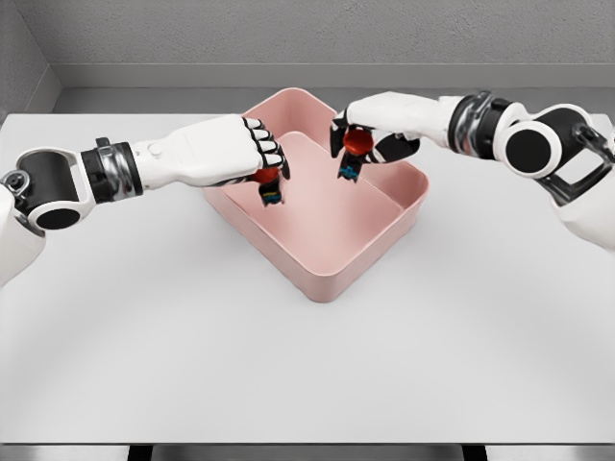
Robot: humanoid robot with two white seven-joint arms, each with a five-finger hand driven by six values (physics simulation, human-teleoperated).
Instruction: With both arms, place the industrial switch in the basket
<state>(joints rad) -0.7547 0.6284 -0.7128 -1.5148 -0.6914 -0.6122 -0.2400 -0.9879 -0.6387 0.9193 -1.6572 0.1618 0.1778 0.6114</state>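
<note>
Left arm: comes in from the left, low over the white table (144,336).
Left hand (252,152): fingers curled tight around an industrial switch (269,184) with a red top and a dark body. It is held over the left part of the pink basket (384,235).
Basket: sits in the middle of the table, turned corner-on. Its near wall hides nothing of the switches.
Right hand (370,133): fingers wrapped around a second switch (354,154), also red on top and dark below. It hangs over the right part of the basket.
Right arm: comes in from the right.
Gap: the two switches are near, not touching.
Behind: a grey wall (307,34).
</note>
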